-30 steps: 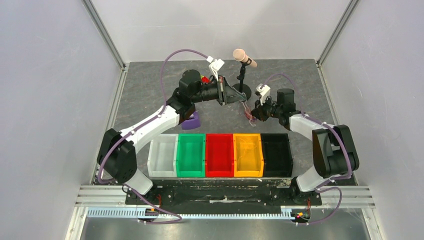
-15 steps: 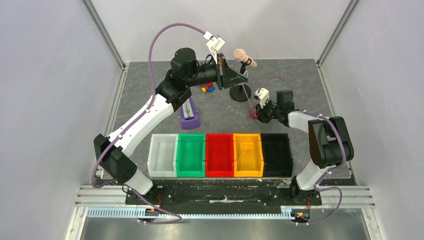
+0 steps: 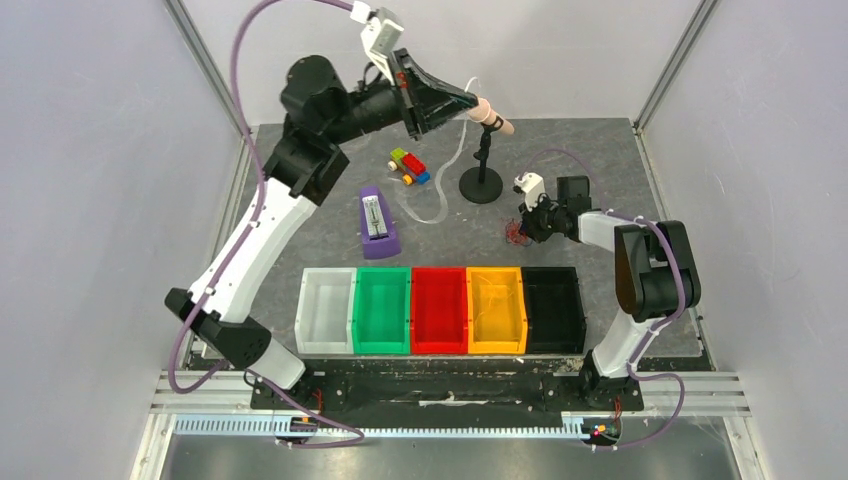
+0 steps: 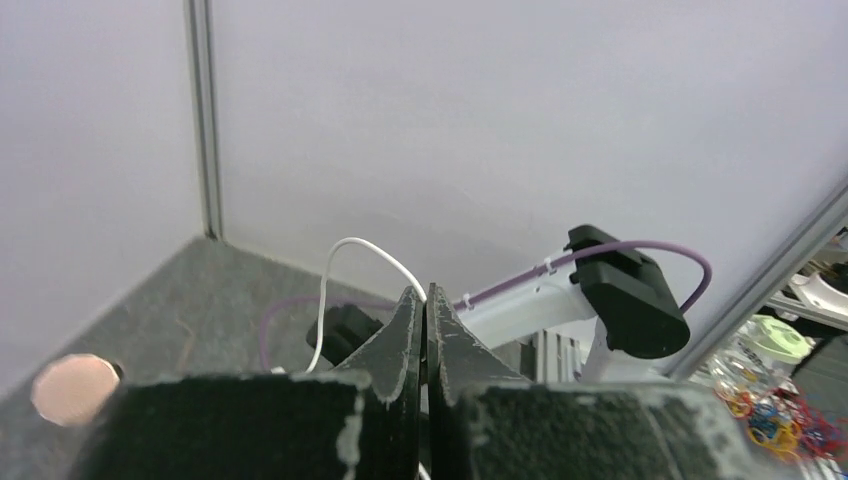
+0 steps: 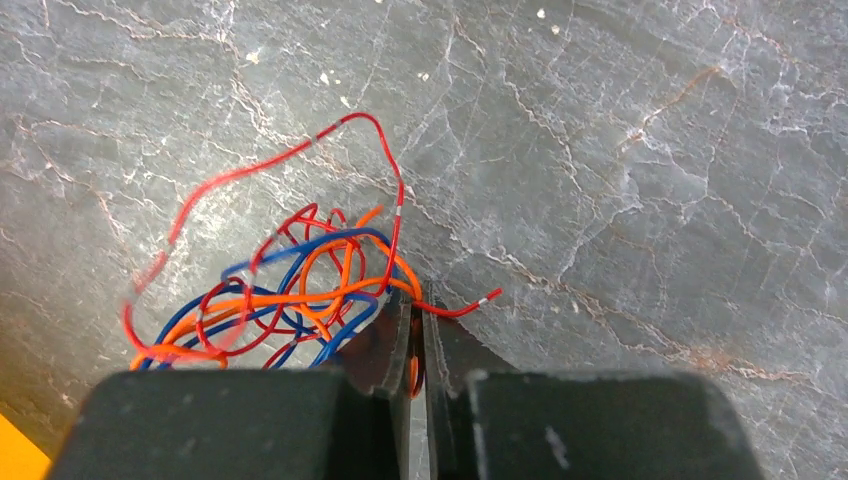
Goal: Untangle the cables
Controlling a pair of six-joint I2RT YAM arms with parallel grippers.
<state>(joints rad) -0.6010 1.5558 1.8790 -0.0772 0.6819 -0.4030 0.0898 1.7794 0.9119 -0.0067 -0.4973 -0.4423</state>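
Note:
My left gripper (image 3: pixel 468 100) is raised high at the back, next to the microphone, and is shut on a thin white cable (image 3: pixel 447 175). The cable hangs down in a long loop to the table. In the left wrist view the white cable (image 4: pixel 330 290) arcs out from the closed gripper (image 4: pixel 426 292). My right gripper (image 3: pixel 518 232) is low on the table at the right. It is shut on a tangle of red, orange and blue cables (image 5: pixel 290 290), pinched at the gripper (image 5: pixel 418 300). A red end pokes out to the right.
A microphone (image 3: pixel 488 114) stands on a round black base (image 3: pixel 481 186). Toy bricks (image 3: pixel 409 166) and a purple block (image 3: pixel 376 222) lie on the left. A row of bins stands at the front, from white (image 3: pixel 325 310) to black (image 3: pixel 553 308).
My left arm has risen, drawing the white cable out of the bundle. My right gripper has come down on the tangle, shifting slightly right.

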